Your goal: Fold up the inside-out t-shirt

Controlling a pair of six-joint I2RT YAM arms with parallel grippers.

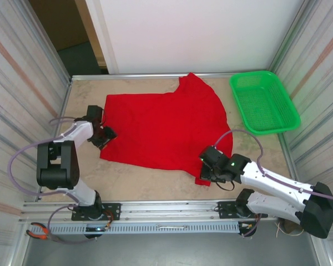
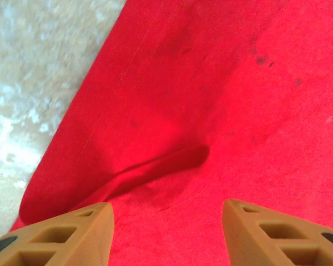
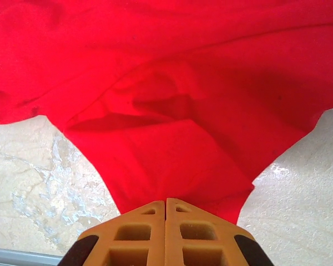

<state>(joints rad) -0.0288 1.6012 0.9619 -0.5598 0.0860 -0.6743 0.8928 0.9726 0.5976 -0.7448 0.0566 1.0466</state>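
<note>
- One green mesh basket stands at the far right of the table. Its mesh floor shows bare from wall to wall.
- One red t-shirt lies spread across the middle of the table, left of the basket and apart from it. One sleeve points toward the far edge. The side facing up is plain red.
- Two arms are at the shirt, one on each side of it.
- The left gripper is at the shirt's left edge, close to the near left corner. In the left wrist view its two orange fingers stand well apart above the cloth, with a raised crease running between them. They do not have hold of any cloth yet.
- The right gripper is at the shirt's near right corner. In the right wrist view its fingers are pressed together. A tongue of red cloth narrows down into their tips, so they are pinching the shirt there.
- Pale table surface shows on both sides of that pinched tongue.
</note>
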